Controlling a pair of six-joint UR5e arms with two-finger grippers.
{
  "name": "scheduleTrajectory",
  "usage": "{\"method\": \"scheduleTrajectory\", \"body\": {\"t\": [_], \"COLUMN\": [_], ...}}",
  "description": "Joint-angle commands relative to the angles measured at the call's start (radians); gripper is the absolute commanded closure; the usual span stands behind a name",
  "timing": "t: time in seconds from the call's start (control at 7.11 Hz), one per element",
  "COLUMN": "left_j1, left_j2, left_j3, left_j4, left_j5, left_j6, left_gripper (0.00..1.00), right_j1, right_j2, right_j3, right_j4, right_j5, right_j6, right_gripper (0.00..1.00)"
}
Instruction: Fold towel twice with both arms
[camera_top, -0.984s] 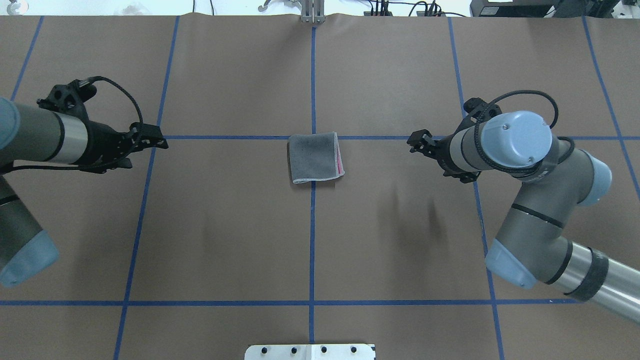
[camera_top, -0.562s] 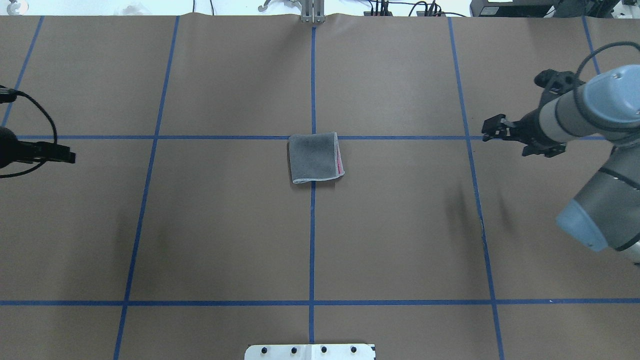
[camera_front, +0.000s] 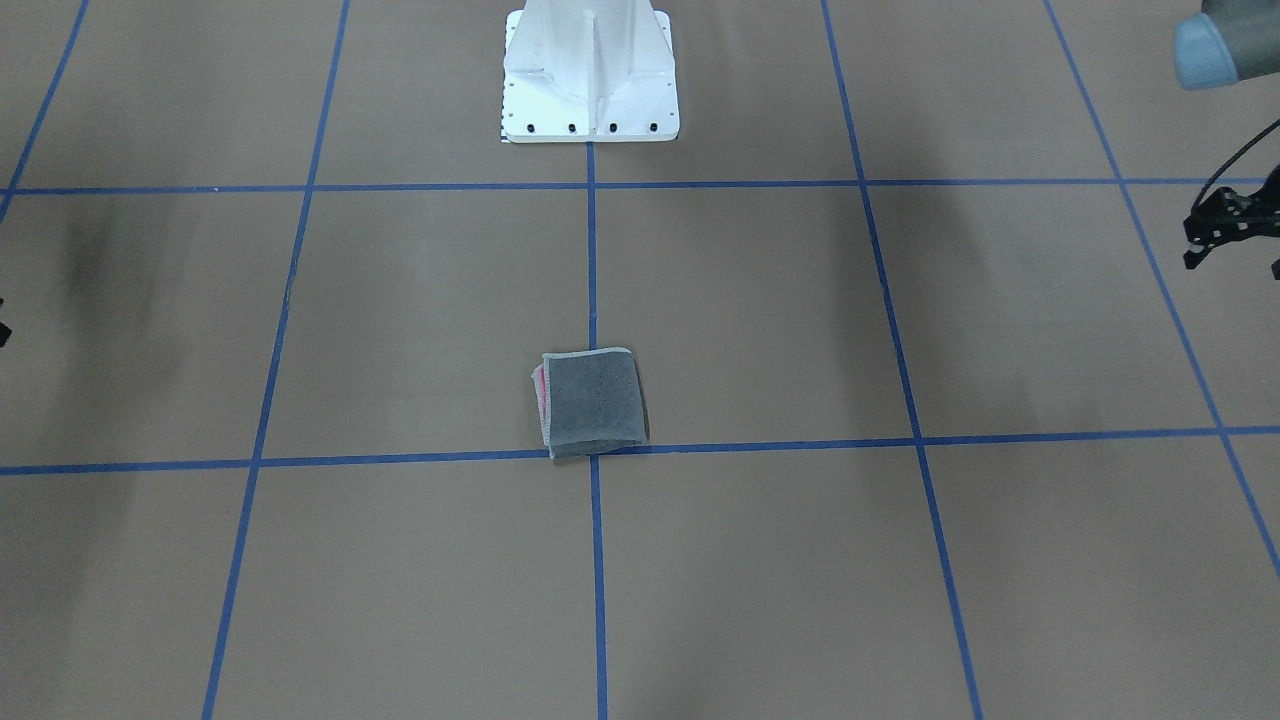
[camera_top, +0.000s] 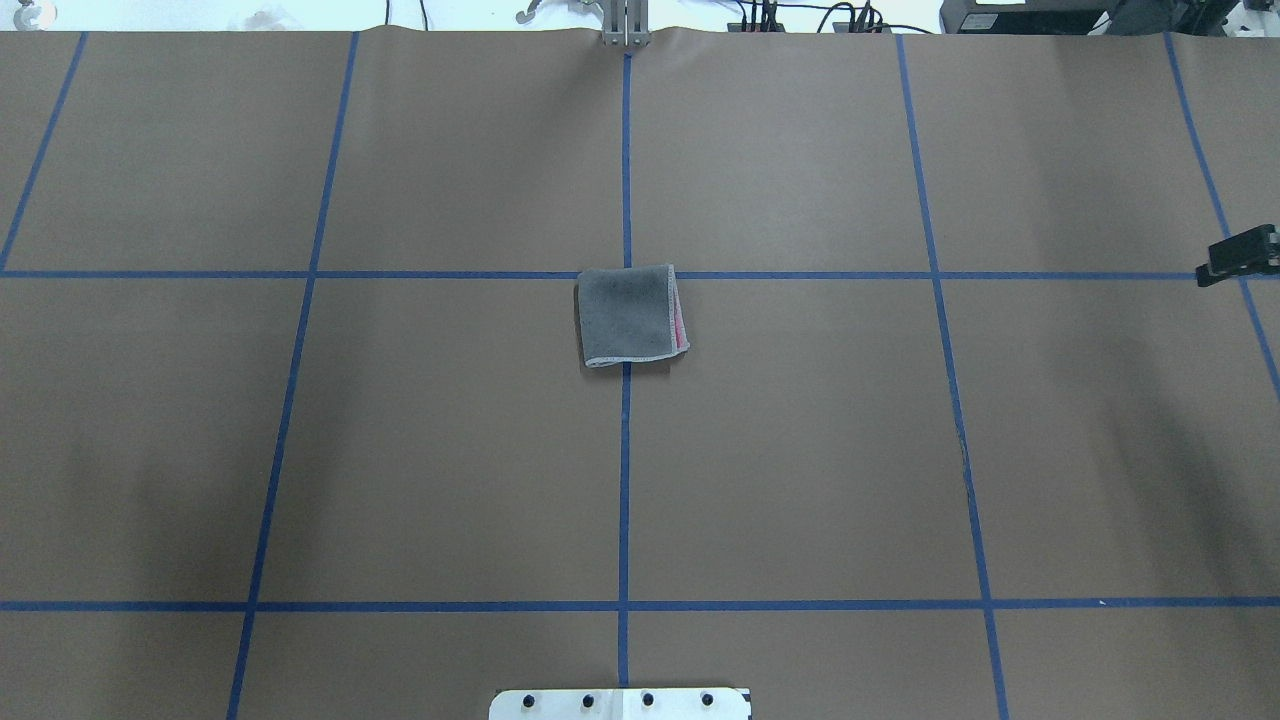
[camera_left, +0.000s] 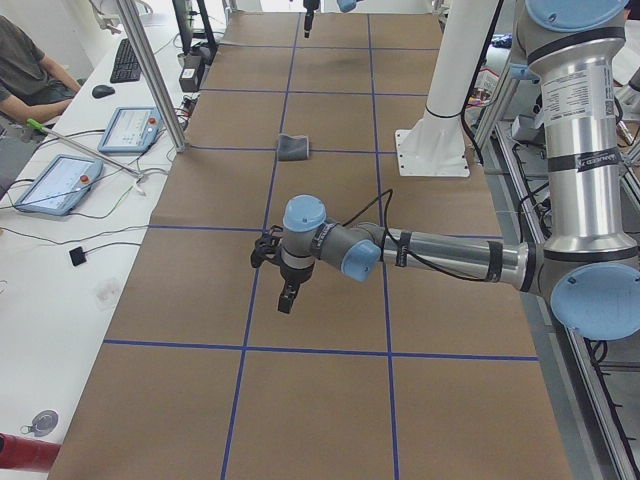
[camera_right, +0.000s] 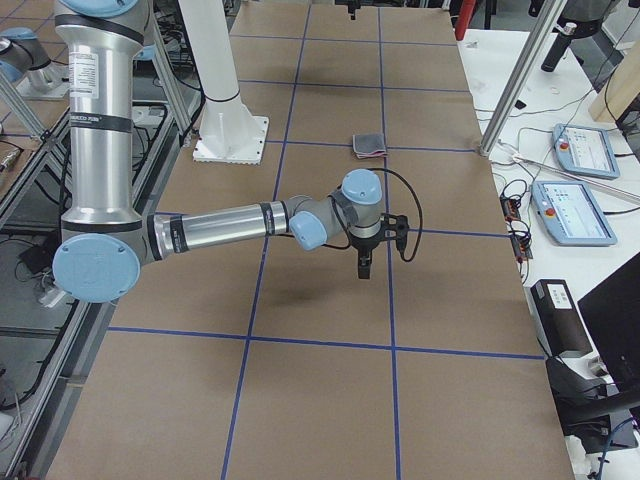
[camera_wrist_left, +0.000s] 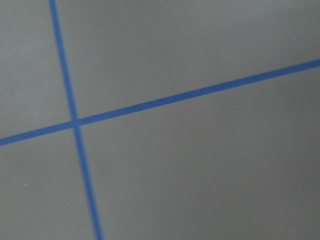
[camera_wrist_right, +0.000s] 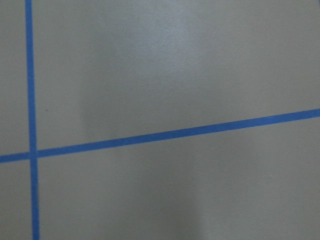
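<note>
- Nearest the robot, the white pedestal base (camera_top: 620, 703) sits at the table's edge, with bare brown table cover (camera_top: 440, 460) stretching ahead of it.
- Out to the middle: the towel (camera_top: 630, 315) lies flat where 2 blue tape lines (camera_top: 624, 480) cross. Its dark grey face is up, the pale edging shows, and a sliver of pink peeks out along its right side. Nothing touches it.
- It hasn't budged in the last second: same spot, same compact square.
- Here's the change: 1 second ago both grippers flanked the towel. Now the left gripper (camera_left: 286, 298) has swung well out to its side and is gone from the overhead view, and the right gripper (camera_right: 363, 266) barely nicks that view's edge.
- Both hang over bare table carrying nothing. The fingers are parted on both.
- My read: both folds look done and the arms are clearing off.
- Farthest back, a metal bracket (camera_top: 624, 25) stands at the cover's far edge.
</note>
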Motion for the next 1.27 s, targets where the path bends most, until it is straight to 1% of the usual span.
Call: {"method": "scheduleTrajectory", "body": {"t": [0.0,0.14,0.28,0.42,0.56,0.84,1.12], "left_j1": [-0.073,-0.073,-0.076,-0.112,-0.133,-0.133,-0.133], "left_j2": [-0.018,-0.007,-0.008,-0.018,-0.021,-0.024,-0.019], "left_j3": [0.016,0.024,0.028,0.022,0.019,0.034,0.024], "left_j4": [0.147,0.152,0.158,0.190,0.190,0.185,0.182], "left_j5": [-0.141,-0.141,-0.161,-0.240,-0.245,-0.236,-0.235], "left_j6": [0.091,0.089,0.071,0.016,0.013,0.010,0.008], "left_gripper": [0.00,0.00,0.00,0.00,0.00,0.00,0.00], "right_j1": [0.107,0.113,0.115,0.118,0.125,0.125,0.127], "right_j2": [0.001,0.012,0.006,0.003,0.006,0.009,-0.003], "right_j3": [-0.037,-0.038,-0.038,-0.038,-0.038,-0.040,-0.023], "right_j4": [-0.140,-0.177,-0.179,-0.181,-0.201,-0.207,-0.199], "right_j5": [0.030,0.030,0.033,0.045,0.082,0.087,0.089], "right_j6": [-0.366,-0.399,-0.405,-0.405,-0.405,-0.405,-0.405], "right_gripper": [0.00,0.00,0.00,0.00,0.00,0.00,0.00]}}
